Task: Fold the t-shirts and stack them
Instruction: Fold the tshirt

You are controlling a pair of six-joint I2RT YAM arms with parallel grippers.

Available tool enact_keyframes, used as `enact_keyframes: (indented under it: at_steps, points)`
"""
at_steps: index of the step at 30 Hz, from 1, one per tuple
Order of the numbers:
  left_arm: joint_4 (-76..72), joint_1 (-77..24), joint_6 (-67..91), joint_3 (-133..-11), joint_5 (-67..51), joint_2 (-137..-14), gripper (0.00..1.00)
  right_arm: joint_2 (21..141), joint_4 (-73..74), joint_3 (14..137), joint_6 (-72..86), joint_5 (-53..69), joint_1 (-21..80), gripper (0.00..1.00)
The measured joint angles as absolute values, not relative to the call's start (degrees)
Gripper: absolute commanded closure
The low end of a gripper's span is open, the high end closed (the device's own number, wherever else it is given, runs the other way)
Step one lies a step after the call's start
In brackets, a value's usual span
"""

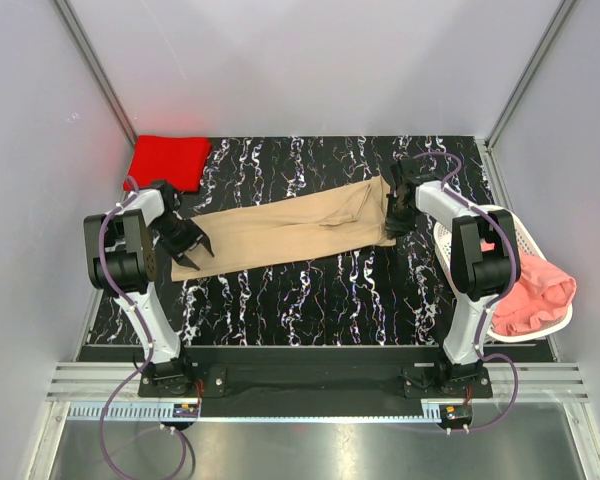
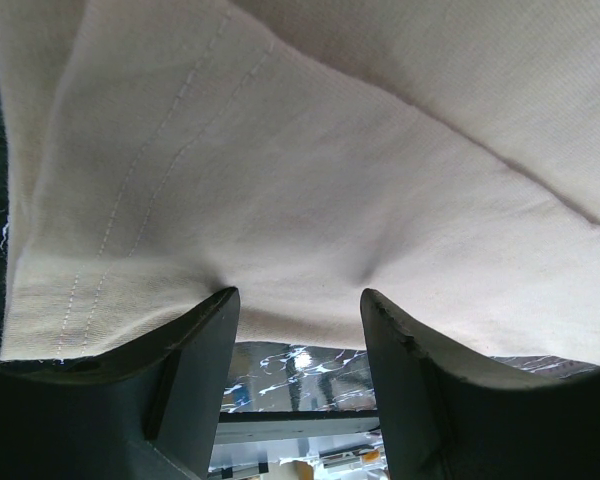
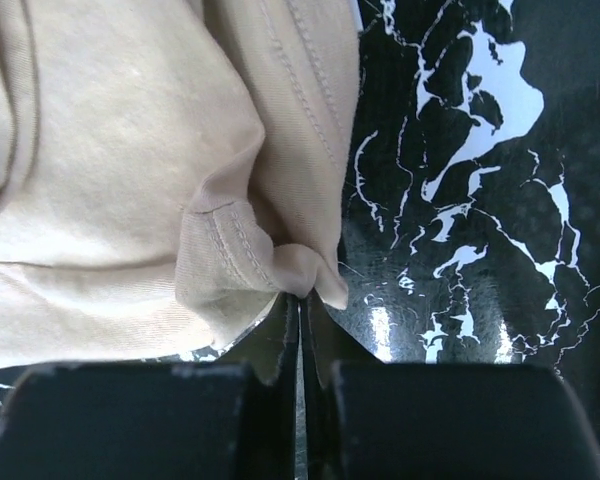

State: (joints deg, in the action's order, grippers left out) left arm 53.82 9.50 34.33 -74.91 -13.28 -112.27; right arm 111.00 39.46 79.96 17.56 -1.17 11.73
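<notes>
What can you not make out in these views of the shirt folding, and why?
Top view: tips of the right gripper, hidden under its wrist.
Top view: part of the pink t-shirt, behind the right arm.
Left wrist view: tan t-shirt, cut off by the edges.

I see the stretched shirt [image 1: 290, 228] lying across the middle of the bench [image 1: 320, 290], running from near the left edge toward the far right corner, with my left gripper [image 1: 188, 245] over its left end and my right gripper [image 1: 398, 208] at its right end. The folded shirt [image 1: 168, 160] sits in the far left corner, behind the left gripper and apart from the stretched shirt. The basket [image 1: 521, 237] stands at the right edge, just beside my right arm, and the bundled shirt [image 1: 535, 295] lies in it, spilling over its near right rim.
</notes>
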Motion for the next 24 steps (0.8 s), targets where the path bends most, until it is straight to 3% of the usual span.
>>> enact_keyframes:
  at_steps: [19,20,21,24]
  points:
    - [55.6,10.3,34.3,-76.4,-13.1,-113.5,0.41,105.3,40.1,71.2,17.6,-19.2,12.8,1.00]
    - [55.7,10.3,34.2,-76.4,-13.0,-113.5,0.41,105.0,39.7,71.0,17.4,-19.7,13.1,0.98]
    - [55.7,10.4,34.2,-76.4,-13.0,-113.5,0.41,104.9,39.6,70.8,17.2,-20.0,13.5,0.85]
    - [55.8,10.6,33.9,-76.4,-12.8,-113.5,0.41,104.8,39.6,70.6,16.9,-20.4,13.9,0.80]
